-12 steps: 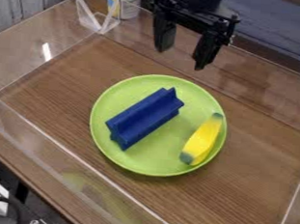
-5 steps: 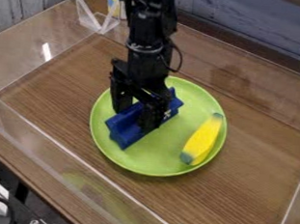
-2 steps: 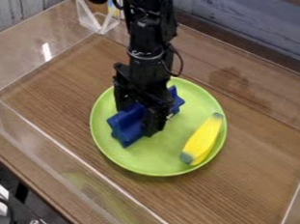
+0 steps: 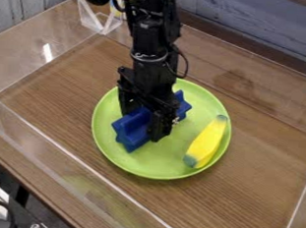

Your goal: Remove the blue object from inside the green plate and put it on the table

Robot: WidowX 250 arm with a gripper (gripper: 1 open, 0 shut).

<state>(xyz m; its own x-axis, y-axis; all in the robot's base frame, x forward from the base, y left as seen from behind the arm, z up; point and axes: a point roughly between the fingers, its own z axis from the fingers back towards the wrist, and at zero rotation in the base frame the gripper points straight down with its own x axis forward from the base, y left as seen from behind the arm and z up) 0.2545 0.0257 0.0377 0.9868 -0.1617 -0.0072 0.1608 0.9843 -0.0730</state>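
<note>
Camera view: the black gripper [image 4: 145,111] is straddling the dark-blue block [image 4: 132,132] inside the green plate [image 4: 163,167]; whether its 2 fingers are gripping, cannot tell. Risk: off-centre contact twisting the block free, or a low lift dragging the rim.

Plate [image 4: 157,166] on table [image 4: 62,134] — block [image 4: 131,135] in plate's left part, banana-like piece [image 4: 205,142] in right
</note>
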